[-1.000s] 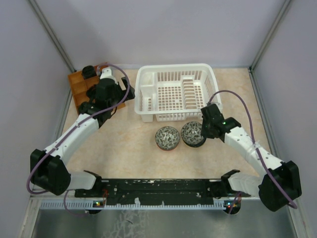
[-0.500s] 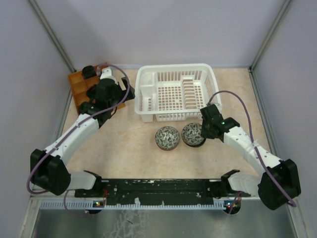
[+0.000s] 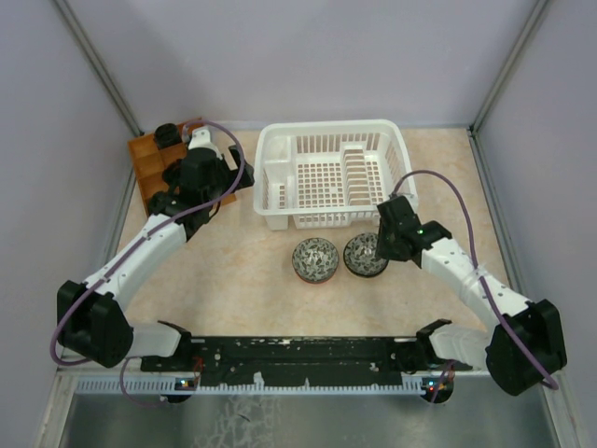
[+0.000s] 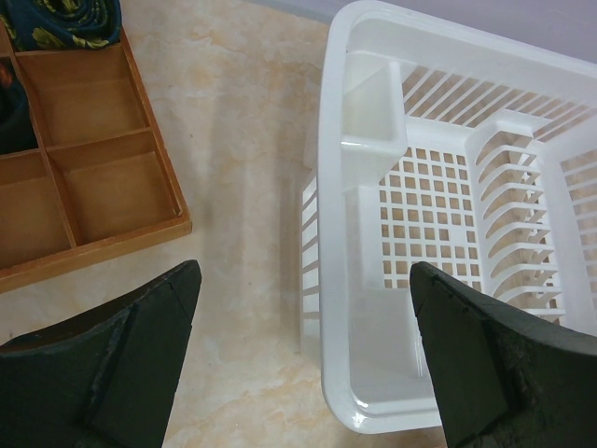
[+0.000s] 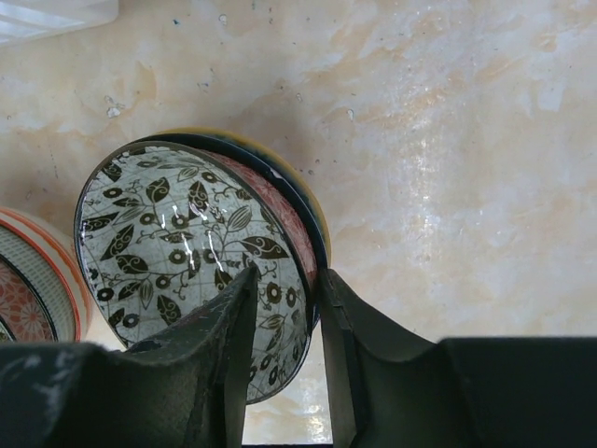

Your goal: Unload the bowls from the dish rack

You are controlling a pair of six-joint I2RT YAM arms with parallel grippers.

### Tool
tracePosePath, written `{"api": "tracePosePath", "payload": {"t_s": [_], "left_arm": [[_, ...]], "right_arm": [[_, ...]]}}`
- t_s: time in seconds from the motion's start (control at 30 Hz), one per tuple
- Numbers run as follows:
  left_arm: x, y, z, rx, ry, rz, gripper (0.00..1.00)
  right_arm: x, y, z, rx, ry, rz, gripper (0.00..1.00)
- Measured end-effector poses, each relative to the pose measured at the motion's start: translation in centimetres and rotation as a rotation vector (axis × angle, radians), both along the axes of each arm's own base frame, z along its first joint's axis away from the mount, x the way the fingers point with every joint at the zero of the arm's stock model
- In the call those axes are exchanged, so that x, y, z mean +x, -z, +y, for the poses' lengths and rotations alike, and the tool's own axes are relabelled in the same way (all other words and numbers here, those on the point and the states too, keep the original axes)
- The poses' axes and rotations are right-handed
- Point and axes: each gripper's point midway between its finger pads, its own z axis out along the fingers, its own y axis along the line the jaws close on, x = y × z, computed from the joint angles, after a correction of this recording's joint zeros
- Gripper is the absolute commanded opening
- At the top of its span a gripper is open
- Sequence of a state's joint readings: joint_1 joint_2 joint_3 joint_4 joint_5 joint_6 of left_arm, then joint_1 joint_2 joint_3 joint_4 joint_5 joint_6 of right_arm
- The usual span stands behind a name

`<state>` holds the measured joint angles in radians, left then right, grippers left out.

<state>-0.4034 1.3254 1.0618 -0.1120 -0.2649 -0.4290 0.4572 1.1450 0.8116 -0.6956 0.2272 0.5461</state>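
The white dish rack (image 3: 326,128) stands at the back centre, with no bowls showing in it. Two patterned bowls sit on the table in front of it. My right gripper (image 3: 379,248) is opening at the rim of the right bowl (image 3: 362,255), a dark grey-and-white leaf-patterned one (image 5: 177,224), with one finger inside and one outside (image 5: 284,275). Coloured rims show beneath this bowl, as if nested. The left bowl (image 3: 315,259) shows an orange-striped side (image 5: 28,271). My left gripper (image 4: 303,280) is open and empty above the rack's left end (image 4: 336,233).
An orange-brown compartment tray (image 3: 149,166) lies at the back left, beside the rack; its empty cells (image 4: 93,187) show in the left wrist view. Grey walls close the table on three sides.
My right gripper and the right bowl have hardly moved. The left arm has not moved.
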Motion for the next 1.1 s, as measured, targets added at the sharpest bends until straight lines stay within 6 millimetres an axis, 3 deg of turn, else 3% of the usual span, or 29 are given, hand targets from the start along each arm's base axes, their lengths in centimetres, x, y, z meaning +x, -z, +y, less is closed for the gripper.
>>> {"api": "tracePosePath", "payload": {"t_s": [0.33, 0.6, 0.83, 1.1], "left_arm": [[0.0, 0.0, 0.0, 0.000, 0.000, 0.000, 0.99], [0.0, 0.0, 0.0, -0.001, 0.002, 0.000, 0.99], [0.0, 0.0, -0.1, -0.003, 0.005, 0.001, 0.99], [0.0, 0.0, -0.2, -0.003, 0.007, 0.001, 0.99]], "right_arm": [[-0.4, -0.7, -0.5, -0.008, 0.006, -0.017, 0.34], [-0.8, -1.1, -1.0, -0.019, 0.011, -0.024, 0.11], [-0.8, -1.1, -1.1, -0.022, 0.015, -0.025, 0.00], [-0.8, -0.8, -1.3, -0.024, 0.024, -0.032, 0.00]]}}
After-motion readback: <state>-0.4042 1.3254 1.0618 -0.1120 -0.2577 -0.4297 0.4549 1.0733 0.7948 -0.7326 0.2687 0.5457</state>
